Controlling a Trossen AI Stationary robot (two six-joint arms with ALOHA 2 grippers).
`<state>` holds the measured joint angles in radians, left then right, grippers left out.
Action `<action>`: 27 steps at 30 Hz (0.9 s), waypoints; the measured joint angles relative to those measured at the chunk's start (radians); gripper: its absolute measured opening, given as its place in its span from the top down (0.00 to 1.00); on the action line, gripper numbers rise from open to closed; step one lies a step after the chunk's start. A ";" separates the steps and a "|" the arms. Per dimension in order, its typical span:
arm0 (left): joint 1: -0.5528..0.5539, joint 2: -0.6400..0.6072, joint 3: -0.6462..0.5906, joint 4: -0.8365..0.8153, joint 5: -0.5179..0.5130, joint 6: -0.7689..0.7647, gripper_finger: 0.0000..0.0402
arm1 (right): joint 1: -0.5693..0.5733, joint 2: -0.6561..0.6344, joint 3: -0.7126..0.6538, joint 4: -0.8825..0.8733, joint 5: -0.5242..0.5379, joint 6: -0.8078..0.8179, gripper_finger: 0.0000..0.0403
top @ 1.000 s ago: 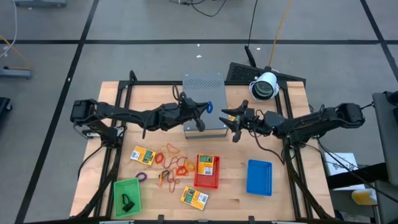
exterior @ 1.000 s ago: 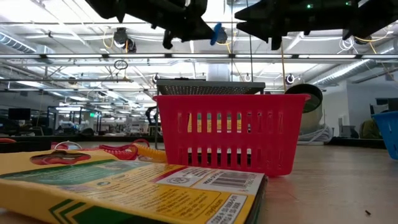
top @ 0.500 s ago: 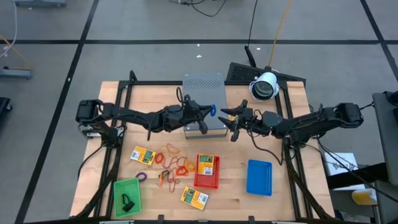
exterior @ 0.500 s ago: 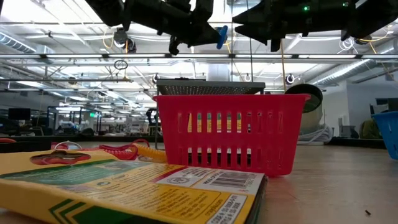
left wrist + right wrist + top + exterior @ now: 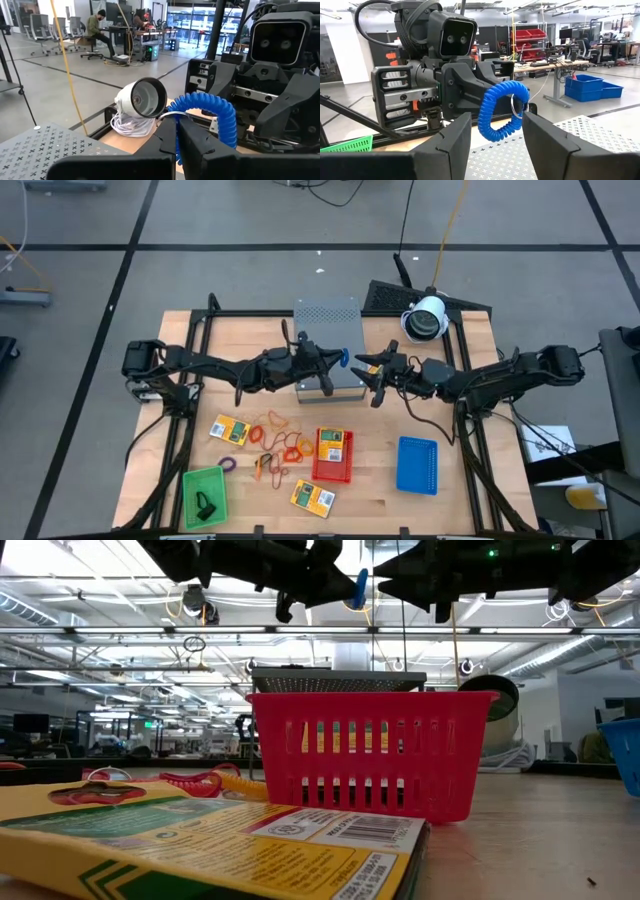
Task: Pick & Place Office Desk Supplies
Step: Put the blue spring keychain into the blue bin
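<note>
Over the grey perforated box (image 5: 327, 345) the 2 arms meet nose to nose. A white lamp-like fixture (image 5: 427, 318) sits at the table's back, while the red tray (image 5: 333, 470), blue tray (image 5: 417, 466) and green tray (image 5: 205, 496) line the front. The left gripper (image 5: 335, 364) is pinched tight on a blue coiled loop (image 5: 500, 112), glossy and spring-like, held aloft. The right gripper (image 5: 372, 372) faces it, fingers spread either side, apart from it.
</note>
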<state>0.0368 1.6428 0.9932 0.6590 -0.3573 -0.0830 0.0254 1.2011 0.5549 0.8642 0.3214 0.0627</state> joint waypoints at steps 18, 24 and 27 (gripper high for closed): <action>0.001 0.008 0.000 0.053 -0.017 -0.019 0.98 | 0.000 0.000 0.000 0.008 -0.005 0.003 0.58; -0.001 0.067 0.069 0.037 -0.004 -0.001 0.98 | 0.000 0.000 0.000 0.026 -0.004 0.002 0.58; -0.006 0.094 0.117 -0.022 0.000 0.014 0.98 | 0.000 0.000 0.000 0.027 -0.004 0.002 0.58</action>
<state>0.0313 1.7364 1.1101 0.6365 -0.3572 -0.0693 0.0254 1.2007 0.5545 0.8910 0.3172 0.0643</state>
